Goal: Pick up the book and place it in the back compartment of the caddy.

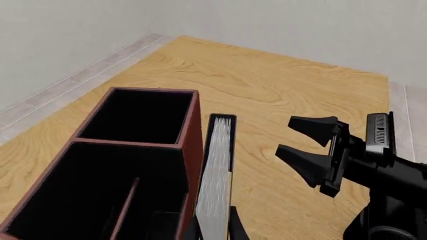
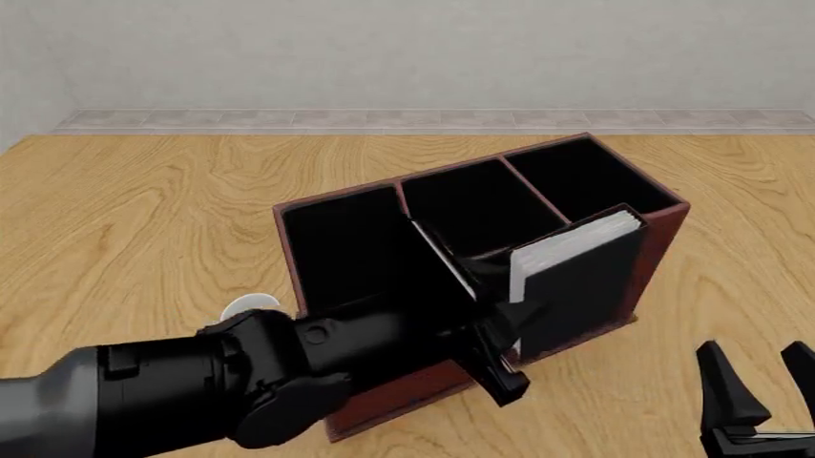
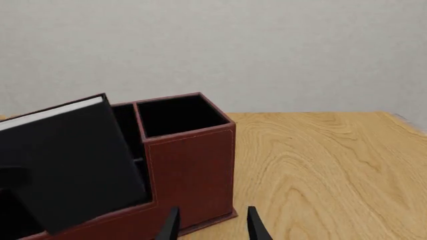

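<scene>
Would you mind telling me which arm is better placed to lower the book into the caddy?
Left. Its claw is shut on the book, held tilted at the caddy. The right claw is open, holding nothing, apart from the caddy.

Light wood-grain table point(image 2: 153, 219); plain pale wall point(image 2: 407, 48) behind; grey tiled floor strip point(image 2: 382, 119) at its foot.
</scene>
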You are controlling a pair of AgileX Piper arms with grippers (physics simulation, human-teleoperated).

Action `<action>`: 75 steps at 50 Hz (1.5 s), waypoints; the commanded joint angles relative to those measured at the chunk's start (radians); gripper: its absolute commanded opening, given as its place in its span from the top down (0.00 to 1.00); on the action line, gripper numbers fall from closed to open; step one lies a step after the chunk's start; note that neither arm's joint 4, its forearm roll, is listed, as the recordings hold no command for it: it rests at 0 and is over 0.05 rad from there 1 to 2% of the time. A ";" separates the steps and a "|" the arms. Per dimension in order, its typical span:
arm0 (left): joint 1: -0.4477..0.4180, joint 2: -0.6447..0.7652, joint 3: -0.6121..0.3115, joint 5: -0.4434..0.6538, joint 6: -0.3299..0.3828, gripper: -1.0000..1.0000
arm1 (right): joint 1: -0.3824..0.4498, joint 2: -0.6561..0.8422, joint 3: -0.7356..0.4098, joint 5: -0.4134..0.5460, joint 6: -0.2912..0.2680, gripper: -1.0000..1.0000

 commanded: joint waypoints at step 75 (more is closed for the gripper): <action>0.118 -0.017 0.019 -0.008 0.048 1.00 | 0.000 0.004 0.000 -0.003 0.000 0.00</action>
